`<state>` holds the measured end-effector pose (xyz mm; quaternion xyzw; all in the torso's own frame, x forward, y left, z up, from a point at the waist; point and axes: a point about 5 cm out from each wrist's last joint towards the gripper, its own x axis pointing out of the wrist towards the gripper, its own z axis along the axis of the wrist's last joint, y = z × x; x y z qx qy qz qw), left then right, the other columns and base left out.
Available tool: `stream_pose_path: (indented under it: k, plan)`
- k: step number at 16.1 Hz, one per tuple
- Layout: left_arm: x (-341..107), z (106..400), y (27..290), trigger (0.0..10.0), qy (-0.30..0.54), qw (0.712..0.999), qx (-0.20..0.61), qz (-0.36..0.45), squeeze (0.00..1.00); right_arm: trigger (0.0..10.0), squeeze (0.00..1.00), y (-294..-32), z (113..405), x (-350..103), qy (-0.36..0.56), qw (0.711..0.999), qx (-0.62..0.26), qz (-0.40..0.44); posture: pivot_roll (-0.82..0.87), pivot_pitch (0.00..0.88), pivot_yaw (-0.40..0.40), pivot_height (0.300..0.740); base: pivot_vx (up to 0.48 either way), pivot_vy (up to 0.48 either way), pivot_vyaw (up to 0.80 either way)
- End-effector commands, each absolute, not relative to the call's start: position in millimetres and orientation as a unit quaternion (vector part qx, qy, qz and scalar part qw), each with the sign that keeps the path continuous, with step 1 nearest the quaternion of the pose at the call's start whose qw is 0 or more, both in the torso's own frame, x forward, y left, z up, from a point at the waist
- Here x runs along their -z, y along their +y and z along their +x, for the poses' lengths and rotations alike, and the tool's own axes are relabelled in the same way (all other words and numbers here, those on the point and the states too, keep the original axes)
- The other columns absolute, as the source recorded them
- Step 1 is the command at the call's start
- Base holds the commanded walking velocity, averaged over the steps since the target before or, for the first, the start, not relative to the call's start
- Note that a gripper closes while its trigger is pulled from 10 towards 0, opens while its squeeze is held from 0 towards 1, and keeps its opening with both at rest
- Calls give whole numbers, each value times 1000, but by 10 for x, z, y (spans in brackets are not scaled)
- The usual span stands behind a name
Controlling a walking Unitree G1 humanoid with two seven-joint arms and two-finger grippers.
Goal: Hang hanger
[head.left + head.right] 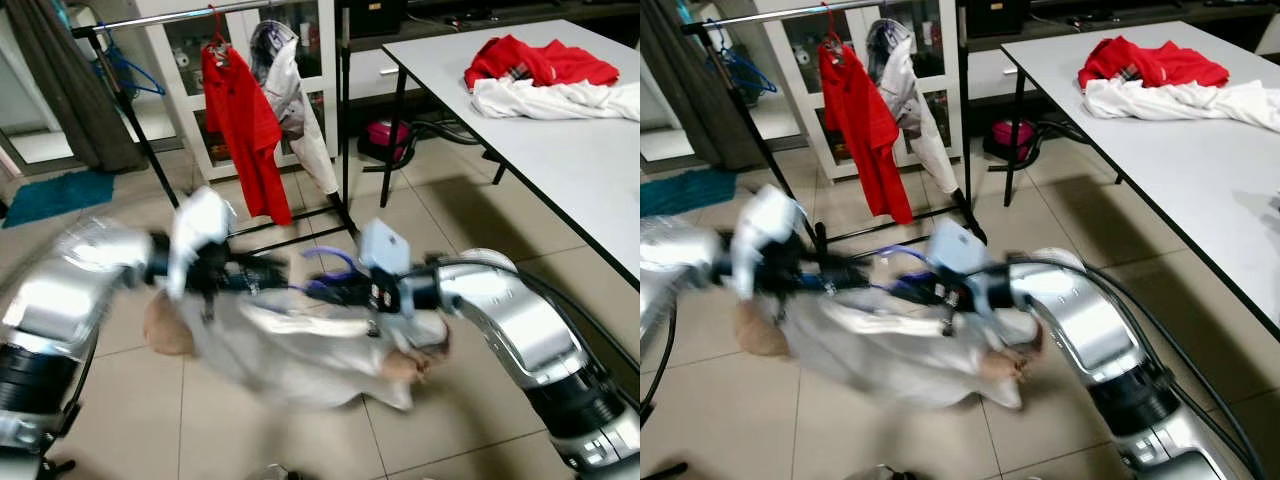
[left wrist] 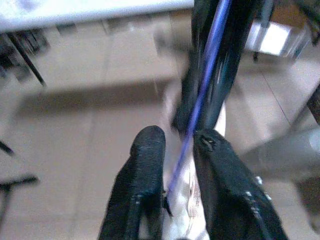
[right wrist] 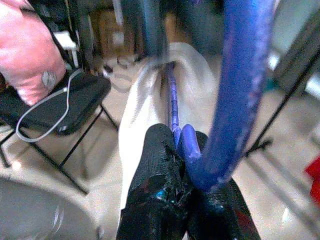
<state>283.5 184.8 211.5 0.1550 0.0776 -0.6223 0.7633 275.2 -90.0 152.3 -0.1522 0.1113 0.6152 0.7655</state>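
A blue hanger [image 1: 325, 257] carrying a white garment [image 1: 290, 350] hangs between my two grippers, low over the tiled floor and blurred by motion. My left gripper [image 1: 262, 276] is at one end; its fingers [image 2: 147, 150] are open around the thin blue bar [image 2: 207, 75]. From the other side my right gripper [image 1: 338, 290] is shut on the hanger at the base of its thick hook [image 3: 245, 75]. The clothes rail [image 1: 170, 17] stands behind, at the back left, with a red shirt [image 1: 245, 130] and a white garment [image 1: 297, 100] hung on it.
A white table [image 1: 560, 170] at the right carries red clothes [image 1: 540, 62] and white clothes [image 1: 560, 98]. Spare blue hangers [image 1: 130, 70] hang at the rail's left end. A magenta object [image 1: 385, 135] lies under the table, and a teal mat [image 1: 55, 195] at far left.
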Motion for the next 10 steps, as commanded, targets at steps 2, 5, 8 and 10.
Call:
stream_pose_path:
  k: [2,5,8,10]
  plan:
    - [-2221,2860,1892,10000,58,773,615,143,1000,0,0,-872,2722,-1532,96,774,-610,-142,-87,0,130,740,0,0,0]
    - [-2267,2978,1896,10000,12,835,536,123,1000,0,0,-869,2710,-1466,98,793,-587,-131,-78,0,131,740,0,0,0]
    - [-2106,2989,2002,10000,10,919,387,76,1000,0,0,-969,2870,-1362,91,877,-457,-121,-85,0,129,740,0,0,0]
    - [-1887,2811,2000,10000,21,949,315,20,1000,0,0,-1128,2913,-1273,113,932,-339,-64,-80,0,116,740,0,0,0]
